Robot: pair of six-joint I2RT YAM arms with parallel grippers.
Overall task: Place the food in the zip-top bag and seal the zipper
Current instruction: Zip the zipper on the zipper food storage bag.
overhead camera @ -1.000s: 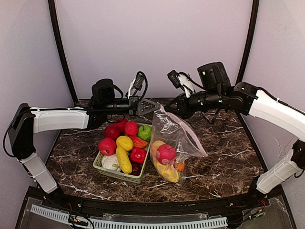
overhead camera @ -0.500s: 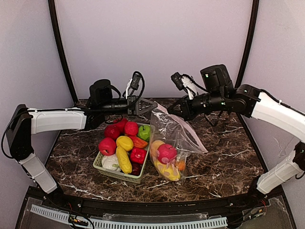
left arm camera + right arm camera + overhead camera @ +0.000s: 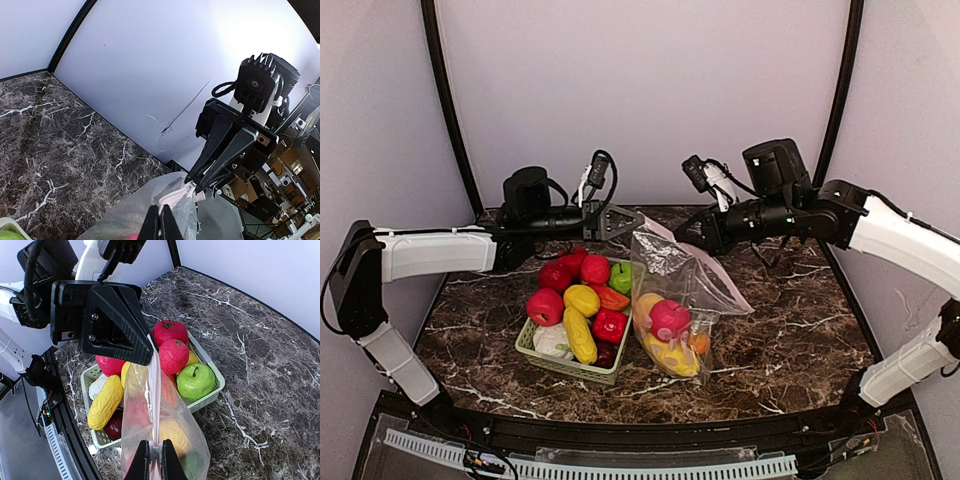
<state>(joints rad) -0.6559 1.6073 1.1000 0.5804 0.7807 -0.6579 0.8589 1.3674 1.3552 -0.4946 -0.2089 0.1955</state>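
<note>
The clear zip-top bag hangs between both grippers, its bottom resting on the table, with red and yellow food inside. My left gripper is shut on one end of the pink zipper. My right gripper is shut partway along the zipper at the white slider. The pink strip runs taut between the two grippers. More food lies in the basket: red apple, green apple, yellow corn.
The pale green slatted basket stands just left of the bag, touching it, and also shows in the right wrist view. Dark marble table stretches to the right. The back wall is close behind both grippers.
The two grippers have moved apart: the right one to the right along the zipper, the left one slightly to the left. The bag's top edge is now stretched longer.
</note>
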